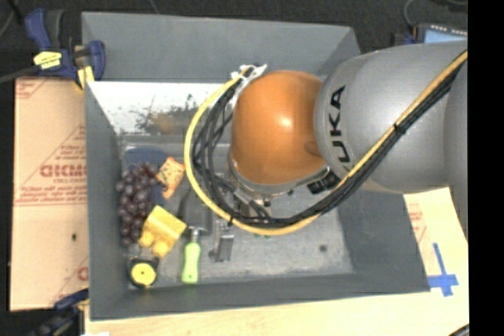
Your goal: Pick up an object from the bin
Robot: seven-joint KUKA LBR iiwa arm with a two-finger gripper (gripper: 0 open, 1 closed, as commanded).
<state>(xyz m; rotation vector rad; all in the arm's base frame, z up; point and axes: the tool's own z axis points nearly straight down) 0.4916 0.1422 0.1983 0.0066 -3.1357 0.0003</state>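
My gripper point(214, 241) sits low over the grey bin's point(299, 256) scuffed floor, just right of a small green stick-like piece point(189, 262). I cannot tell whether my jaws are open or hold anything. Further left, a yellow block point(163, 226), purple grapes point(132, 197) and a yellow round piece point(142, 274) are heaped along the wall.
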